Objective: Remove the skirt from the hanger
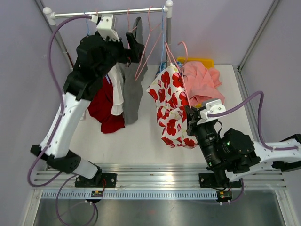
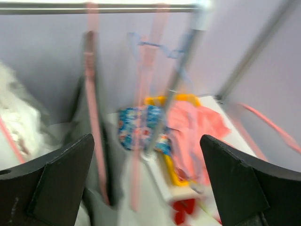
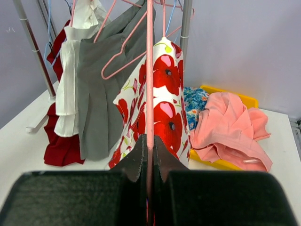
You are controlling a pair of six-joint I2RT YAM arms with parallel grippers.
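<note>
Right claw [image 3: 149, 147] is clamped on the hanger [image 3: 149, 70], whose long axis runs straight ahead, the skirt [image 3: 164, 80] draped just beyond it; left claw [image 2: 148, 160], jaws apart, is held up by the rail [image 1: 139, 10], farther off.

The left wrist view is smeared by motion: ahead of the left gripper [image 2: 146, 141], hangers [image 2: 91, 94] and rail [image 2: 117, 7] blur into streaks. The pink hanger [image 3: 149, 70] disappears between the right gripper's [image 3: 149, 157] pinched fingers.
</note>
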